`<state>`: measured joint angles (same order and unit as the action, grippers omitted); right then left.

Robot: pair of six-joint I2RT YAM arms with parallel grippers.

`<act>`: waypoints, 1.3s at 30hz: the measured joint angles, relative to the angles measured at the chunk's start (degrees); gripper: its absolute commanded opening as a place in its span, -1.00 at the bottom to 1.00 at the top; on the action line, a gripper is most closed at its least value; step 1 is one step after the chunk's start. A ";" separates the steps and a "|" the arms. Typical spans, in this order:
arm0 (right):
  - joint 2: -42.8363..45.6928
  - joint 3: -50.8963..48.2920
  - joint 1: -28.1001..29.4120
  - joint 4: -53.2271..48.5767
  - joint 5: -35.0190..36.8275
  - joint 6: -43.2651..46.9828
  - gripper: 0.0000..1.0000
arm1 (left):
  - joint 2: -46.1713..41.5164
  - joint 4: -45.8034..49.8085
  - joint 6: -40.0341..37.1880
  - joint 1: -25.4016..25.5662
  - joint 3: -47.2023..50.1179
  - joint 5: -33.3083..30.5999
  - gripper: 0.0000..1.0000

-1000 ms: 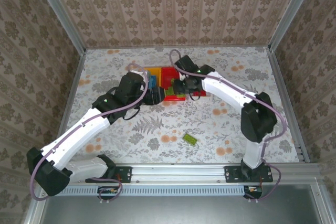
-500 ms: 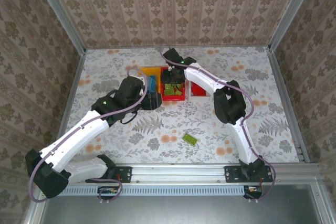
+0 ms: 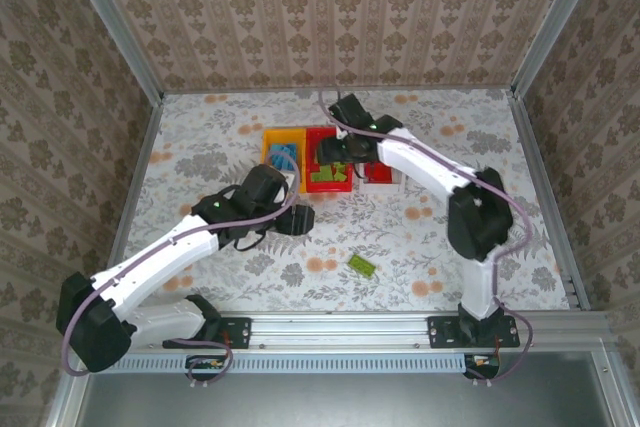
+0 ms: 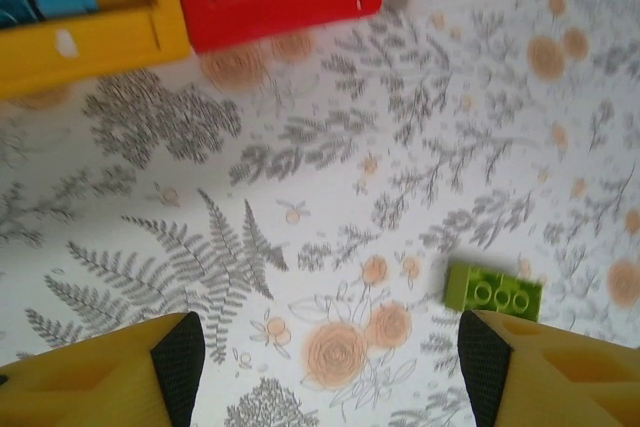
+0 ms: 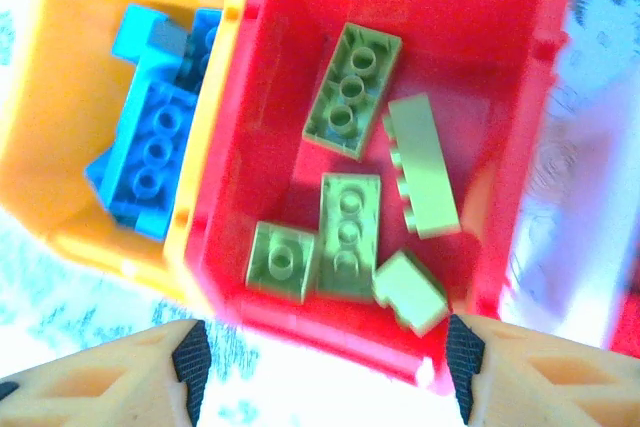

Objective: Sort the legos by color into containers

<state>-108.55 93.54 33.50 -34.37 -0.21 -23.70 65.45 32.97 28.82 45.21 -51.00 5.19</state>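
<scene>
The flowered table (image 3: 200, 147) runs under everything. The left claw (image 4: 328, 367) hangs low over bare cloth with its yellow fingers (image 4: 100, 382) spread wide and nothing between them. The right claw (image 5: 325, 372) is also spread and empty, hanging straight above the containers.

Directly beneath the right claw is the red bin (image 5: 470, 77). The yellow-orange bin (image 5: 50, 127) butts against the red one on the claw's left. The white bin (image 3: 385, 179) stands on the claw's right, with something red inside that I can't make out. From the left claw all three sit well ahead in a row.

Five lime green bricks (image 5: 350, 92) lie scattered on the red bin's floor below the right claw, one of them tipped on its side. A heap of blue bricks (image 5: 150, 137) fills the yellow-orange bin. One loose green brick (image 4: 493, 290) lies studs-down on the table just ahead of the left claw's right fingertip, not touching it.
</scene>
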 measured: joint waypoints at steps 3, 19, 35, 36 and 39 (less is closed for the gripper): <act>10.88 -11.32 1.70 2.36 -0.11 3.10 0.50 | 0.17 -0.20 -0.42 0.52 1.81 0.94 0.40; 27.28 -42.34 20.31 -3.52 0.42 7.08 0.71 | -16.92 -2.86 5.29 4.37 15.08 8.52 0.42; 12.33 -38.95 20.13 -3.08 3.06 8.33 -0.32 | -16.74 -3.93 9.18 5.07 15.39 6.08 0.41; 12.31 -38.73 20.11 -3.08 3.06 8.31 -0.36 | -16.76 -3.91 9.18 5.07 15.37 5.79 0.41; 12.37 -37.66 19.52 -3.26 3.02 8.11 -0.39 | -16.83 -3.23 9.35 5.07 14.84 4.07 0.40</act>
<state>-96.18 55.88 53.01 -37.63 2.81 -15.59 48.62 29.74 38.17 50.28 -36.16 9.26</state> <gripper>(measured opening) 0.340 0.702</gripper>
